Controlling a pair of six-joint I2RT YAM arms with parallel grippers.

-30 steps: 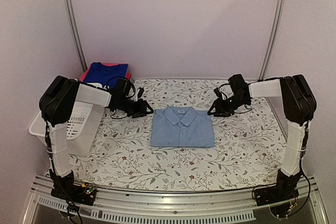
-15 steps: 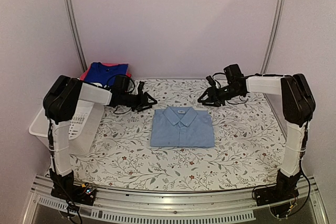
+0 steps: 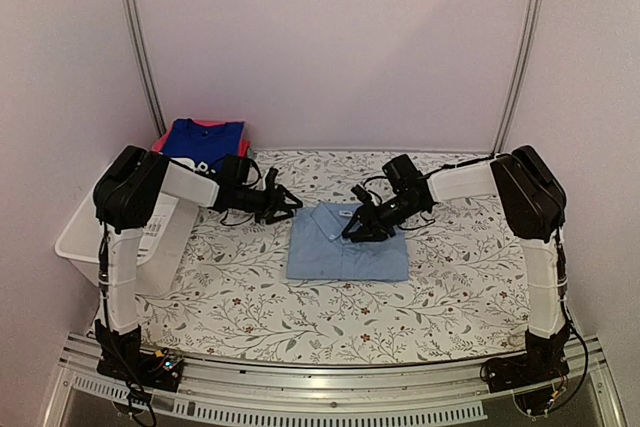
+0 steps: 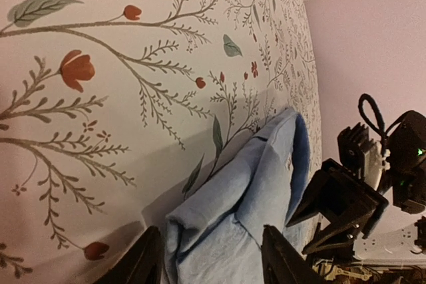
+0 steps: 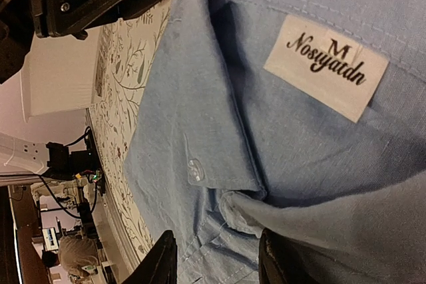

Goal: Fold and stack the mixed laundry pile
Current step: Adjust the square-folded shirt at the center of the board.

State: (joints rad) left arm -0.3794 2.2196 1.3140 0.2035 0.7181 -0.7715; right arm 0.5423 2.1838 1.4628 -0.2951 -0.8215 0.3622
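Observation:
A pale-blue button shirt lies folded in the middle of the table, collar toward the back. My left gripper is low at its back left corner. In the left wrist view that gripper is open, with the shirt's corner between its fingers. My right gripper hovers over the collar. It is open in the right wrist view, astride the collar point and button, below the neck label. A blue item with white print rests on a pink-red one at the back left.
A white slotted basket stands at the table's left edge beside the left arm. The floral tablecloth covers the table. Metal posts rise at the back corners. The two grippers face each other closely across the shirt's collar.
The right gripper has swung left from the back right and come over the shirt's collar. The left gripper has shifted a little right to the shirt's back left corner.

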